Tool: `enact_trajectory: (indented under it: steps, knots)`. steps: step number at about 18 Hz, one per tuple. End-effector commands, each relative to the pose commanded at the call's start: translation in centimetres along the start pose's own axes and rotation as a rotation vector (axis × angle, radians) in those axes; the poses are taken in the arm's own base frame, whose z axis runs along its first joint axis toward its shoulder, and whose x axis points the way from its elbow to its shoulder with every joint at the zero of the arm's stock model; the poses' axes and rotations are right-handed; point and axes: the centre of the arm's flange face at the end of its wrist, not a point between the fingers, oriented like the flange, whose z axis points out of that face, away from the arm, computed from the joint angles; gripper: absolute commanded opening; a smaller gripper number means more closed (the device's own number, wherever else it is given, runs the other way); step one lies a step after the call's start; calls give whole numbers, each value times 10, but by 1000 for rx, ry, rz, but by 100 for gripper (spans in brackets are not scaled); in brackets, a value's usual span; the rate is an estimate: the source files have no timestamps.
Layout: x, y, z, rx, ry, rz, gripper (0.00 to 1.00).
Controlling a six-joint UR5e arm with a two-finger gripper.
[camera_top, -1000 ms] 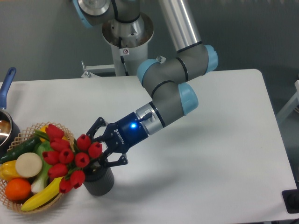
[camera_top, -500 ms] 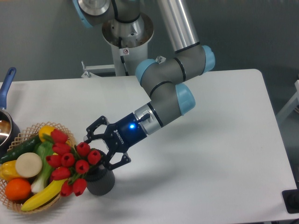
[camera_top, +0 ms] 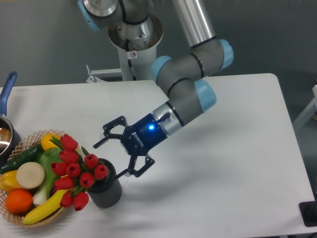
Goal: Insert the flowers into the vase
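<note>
One spread end effector [camera_top: 117, 153] beside flowers [camera_top: 75, 170] leaning out of vase [camera_top: 106, 191].

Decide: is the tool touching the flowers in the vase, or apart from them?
Apart. The camera view shows the open tool pulled back right of the flowers, white table between its fingers and the buds in the vase.

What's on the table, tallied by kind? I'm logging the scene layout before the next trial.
Flower bunches: 1, the flowers, standing in the vase
Vases: 1, the vase
Baskets: 1, the wicker basket of fruit and vegetables
Pots: 1, the blue-handled pot, partly cut off at the left edge
Total: 4, plus the open gripper beside the vase
</note>
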Motion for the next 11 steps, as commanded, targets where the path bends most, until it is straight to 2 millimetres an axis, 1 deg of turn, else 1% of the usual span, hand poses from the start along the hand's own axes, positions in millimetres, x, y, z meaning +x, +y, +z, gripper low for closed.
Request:
enact_trajectory:
  steps: [3, 6, 9, 11]
  knots:
    - [-15, 4, -29, -68, -82, 2, 100]
    - [-22, -4, -56, -208, -190, 36, 100]
    - [-32, -8, -75, -419, -312, 72, 100]
    - [-36, -7, -82, -524, -367, 77, 100]
